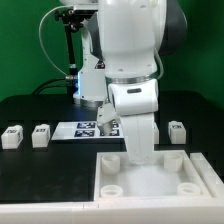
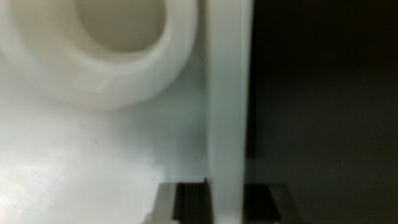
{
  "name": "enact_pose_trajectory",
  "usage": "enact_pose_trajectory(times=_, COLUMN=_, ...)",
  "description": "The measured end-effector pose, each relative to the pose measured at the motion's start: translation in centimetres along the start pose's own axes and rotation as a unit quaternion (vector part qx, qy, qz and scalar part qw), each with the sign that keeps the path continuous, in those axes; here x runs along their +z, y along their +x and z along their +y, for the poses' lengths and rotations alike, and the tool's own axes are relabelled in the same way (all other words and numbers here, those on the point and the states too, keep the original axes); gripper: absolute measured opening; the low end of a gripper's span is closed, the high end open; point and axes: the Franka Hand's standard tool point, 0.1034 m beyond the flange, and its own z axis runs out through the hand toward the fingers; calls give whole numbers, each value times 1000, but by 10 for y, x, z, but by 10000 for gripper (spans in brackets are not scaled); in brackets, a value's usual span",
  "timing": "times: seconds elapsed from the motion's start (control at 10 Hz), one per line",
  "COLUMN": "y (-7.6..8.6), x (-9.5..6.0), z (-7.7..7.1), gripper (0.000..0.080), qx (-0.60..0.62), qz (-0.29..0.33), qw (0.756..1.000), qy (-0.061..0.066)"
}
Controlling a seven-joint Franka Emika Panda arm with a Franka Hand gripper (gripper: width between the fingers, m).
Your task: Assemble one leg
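Four small white legs with marker tags stand on the black table in the exterior view: two at the left [image 1: 11, 137] [image 1: 40, 135] and two at the right [image 1: 177, 131], one of these partly hidden behind my gripper. None is held. The large white square panel [image 1: 150, 185] with round corner sockets lies at the front. My gripper [image 1: 138, 157] reaches down onto its far edge. In the wrist view my two dark fingers [image 2: 192, 203] straddle the panel's thin raised rim [image 2: 228, 110], one on each side and against it. A round socket [image 2: 116, 40] lies beside the rim.
The marker board [image 1: 84, 129] lies flat on the table behind the panel, partly hidden by my arm. A black stand with cables [image 1: 68, 50] rises at the back. Green wall behind.
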Motion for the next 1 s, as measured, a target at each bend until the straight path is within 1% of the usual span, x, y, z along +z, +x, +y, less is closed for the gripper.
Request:
enact_pose_trajectory(times=0.2, y=2, x=0, z=0, gripper=60, qx=5, qz=1, qw=1000, qy=-3)
enact_pose_trajectory(times=0.3, y=2, x=0, z=0, gripper=60, qx=4, qz=2, qw=1000, qy=-8)
enact_pose_trajectory(times=0.5, y=2, x=1, z=-1, gripper=60, qx=5, qz=2, qw=1000, qy=-8)
enact_pose_trajectory(times=0.6, y=1, x=1, z=-1, gripper=302, qx=5, qz=2, qw=1000, qy=-7)
enact_pose_trajectory(times=0.7, y=1, x=1, z=-1, gripper=302, qx=6, qz=2, qw=1000, qy=-7)
enact_pose_trajectory(times=0.8, y=1, x=1, z=-1, gripper=450, qx=6, qz=2, qw=1000, qy=-7)
enact_pose_trajectory(times=0.9, y=1, x=1, z=-1, gripper=450, qx=6, qz=2, qw=1000, qy=-7)
enact_pose_trajectory(times=1.0, y=1, x=1, z=-1, gripper=611, qx=6, qz=2, qw=1000, qy=-7)
